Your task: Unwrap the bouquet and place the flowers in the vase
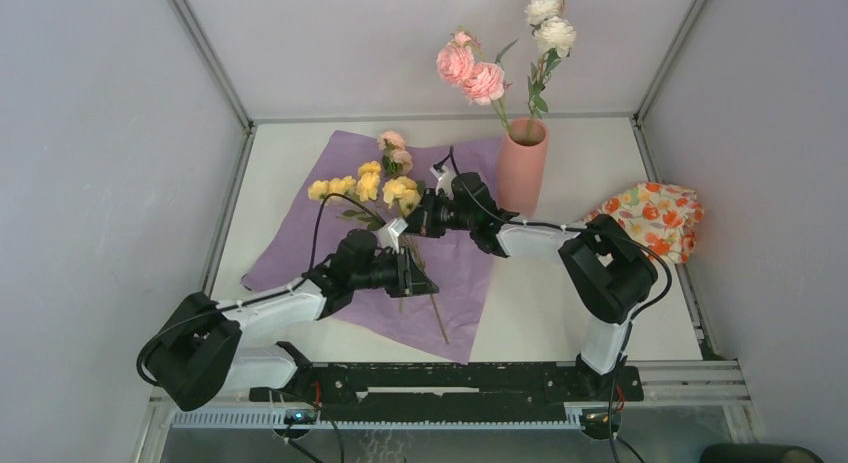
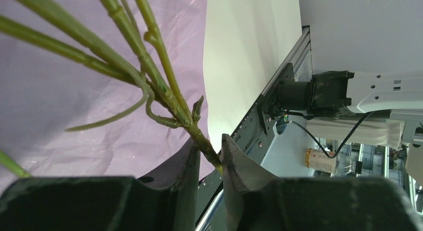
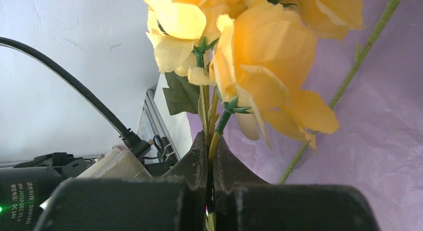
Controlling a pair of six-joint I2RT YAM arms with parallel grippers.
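Left of the vase [image 1: 522,173], your left gripper [image 2: 210,145] is closing on the foot of the flowers [image 1: 385,188]. Your right gripper [image 3: 210,143], nearer the vase, is clamped just under the yellow heads [image 3: 259,51]. The stems [image 2: 149,56] run away from you, so the foot likely must swing vaseward.

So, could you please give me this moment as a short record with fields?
vase: tall salmon-pink cylinder vase, upright, holding pink roses and white roses
paper: crinkled purple paper sheet, spread flat
right gripper: shut on stems of yellow roses, just below the heads
left gripper: closing on lower end of green stem
loose: peach roses lying on paper
aside: orange-flowered cloth bundle, far right
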